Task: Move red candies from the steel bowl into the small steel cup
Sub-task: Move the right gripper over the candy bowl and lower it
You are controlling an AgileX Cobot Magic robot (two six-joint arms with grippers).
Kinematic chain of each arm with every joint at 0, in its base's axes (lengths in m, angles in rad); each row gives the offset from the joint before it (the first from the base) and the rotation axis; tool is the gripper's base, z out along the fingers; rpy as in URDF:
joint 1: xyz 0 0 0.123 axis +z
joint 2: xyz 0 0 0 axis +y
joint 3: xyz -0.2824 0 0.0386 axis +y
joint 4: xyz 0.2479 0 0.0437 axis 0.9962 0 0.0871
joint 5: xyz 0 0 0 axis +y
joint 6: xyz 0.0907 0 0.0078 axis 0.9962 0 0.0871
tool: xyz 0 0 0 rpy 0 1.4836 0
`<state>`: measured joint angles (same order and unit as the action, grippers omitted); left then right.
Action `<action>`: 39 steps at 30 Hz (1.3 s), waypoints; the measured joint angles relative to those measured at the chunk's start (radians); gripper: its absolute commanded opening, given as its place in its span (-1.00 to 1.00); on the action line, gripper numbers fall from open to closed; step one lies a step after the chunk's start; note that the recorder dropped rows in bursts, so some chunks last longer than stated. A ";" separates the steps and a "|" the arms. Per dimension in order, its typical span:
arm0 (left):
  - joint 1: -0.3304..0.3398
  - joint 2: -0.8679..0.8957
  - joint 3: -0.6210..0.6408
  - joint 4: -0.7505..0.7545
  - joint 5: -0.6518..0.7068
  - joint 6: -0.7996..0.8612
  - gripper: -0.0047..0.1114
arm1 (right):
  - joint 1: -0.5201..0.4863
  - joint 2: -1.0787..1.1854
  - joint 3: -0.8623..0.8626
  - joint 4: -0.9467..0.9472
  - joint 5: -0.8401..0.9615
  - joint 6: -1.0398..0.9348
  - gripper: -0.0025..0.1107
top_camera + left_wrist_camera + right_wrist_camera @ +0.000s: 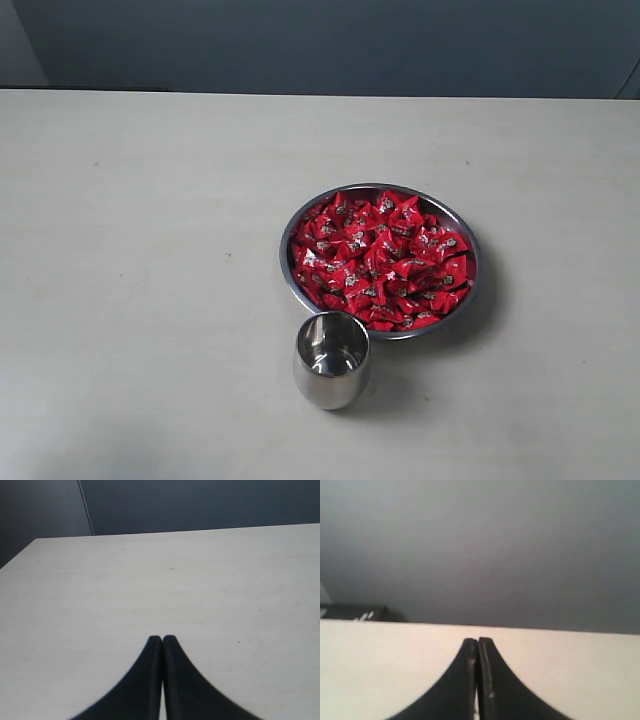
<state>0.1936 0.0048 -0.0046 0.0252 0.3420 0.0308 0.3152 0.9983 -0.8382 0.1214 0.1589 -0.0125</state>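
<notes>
A wide steel bowl (287,270) sits right of the table's middle, heaped with many red candies (380,262). The small steel cup (331,359) stands upright just in front of the bowl's near-left rim, and I see nothing inside it. Neither arm shows in the exterior view. In the left wrist view my left gripper (162,639) is shut, its black fingertips pressed together over bare table, with nothing between them. In the right wrist view my right gripper (478,641) is also shut and empty, pointing across the table toward a grey wall. Bowl and cup do not appear in either wrist view.
The pale tabletop (140,260) stretches wide to the left of the bowl and behind it. A dark blue-grey wall (320,45) runs along the table's far edge. A dark object (355,612) lies past the table edge in the right wrist view.
</notes>
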 measured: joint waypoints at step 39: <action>0.000 0.000 0.000 0.000 0.000 0.000 -0.91 | 0.166 0.750 -0.255 0.257 0.378 -0.341 -0.97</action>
<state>0.1936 0.0048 -0.0046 0.0252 0.3420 0.0308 0.4811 1.7485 -1.0932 0.3784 0.5371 -0.3535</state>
